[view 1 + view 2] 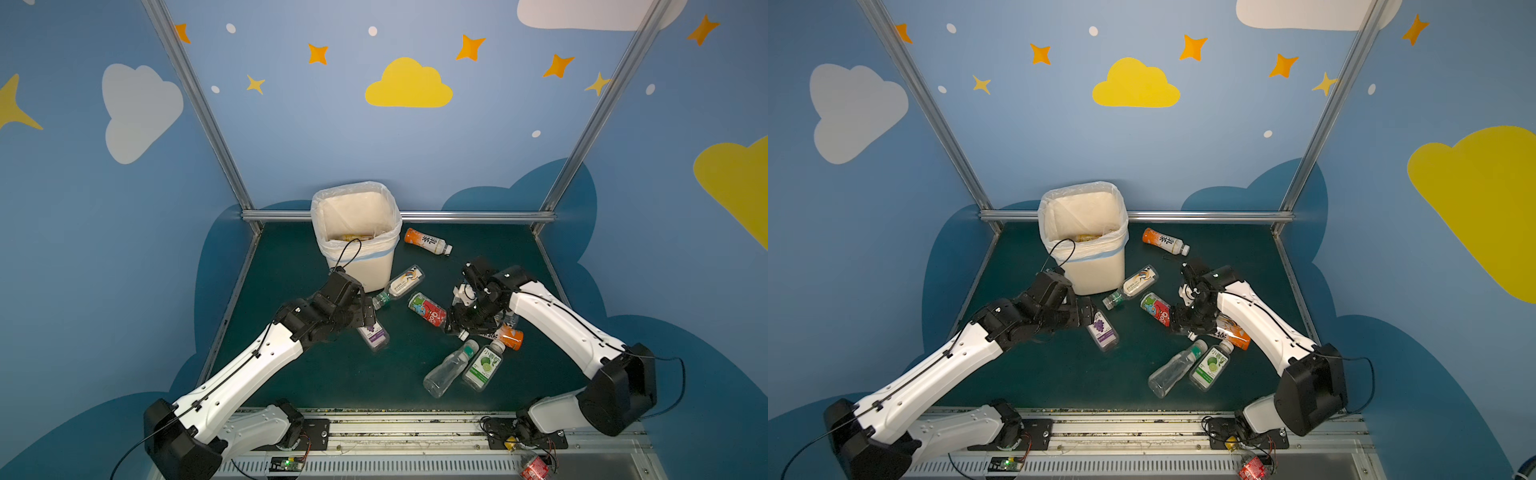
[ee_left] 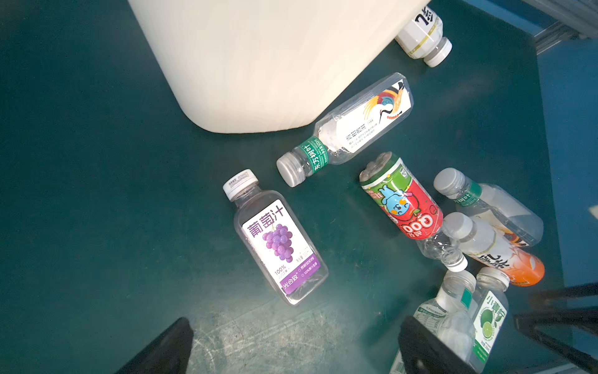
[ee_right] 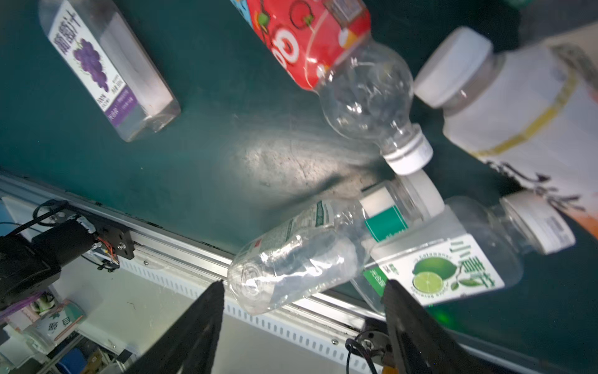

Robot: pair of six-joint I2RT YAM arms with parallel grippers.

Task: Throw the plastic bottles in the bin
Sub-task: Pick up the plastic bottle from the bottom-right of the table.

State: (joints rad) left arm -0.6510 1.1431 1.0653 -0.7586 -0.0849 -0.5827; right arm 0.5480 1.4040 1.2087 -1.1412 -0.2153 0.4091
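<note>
Plastic bottles [image 1: 1156, 309] lie scattered on a dark green bench [image 1: 332, 374] inside a booth whose blue walls [image 1: 291, 137] are painted with clouds and stars. The cream-white ribbed plastic bin [image 1: 365, 270], lined with a translucent white bag with a blue band, stands upright at the back of the bench, left of centre. A yellowish label shows at its bottom in both top views.

The left tool [image 2: 296, 320], its jaws spread wide and holding nothing, hovers just beside the bin. It is above the cap end of a square clear bottle with a purple grape label [image 2: 278, 239]. The right tool [image 3: 305, 282], its jaws partly apart with nothing seen clamped between them, hangs low at the neck end of a red-and-green labelled bottle [image 1: 428, 309].

Every bottle on the bench lies on its side. A clear bottle with a white crane label and green neck band [image 1: 401, 284] lies just beside the bin's base. An orange-and-white labelled bottle [image 1: 428, 241] rests farther back, near the bin's right side. Under the right arm [image 1: 557, 320] lie a second orange-and-white bottle [image 2: 504, 255] and another clear bottle with a green neck band [image 2: 492, 210], close together. Nearer the front, a clear bottle with a teal band [image 1: 451, 368] and a lime-labelled bottle [image 1: 484, 365] lie side by side, touching.
</note>
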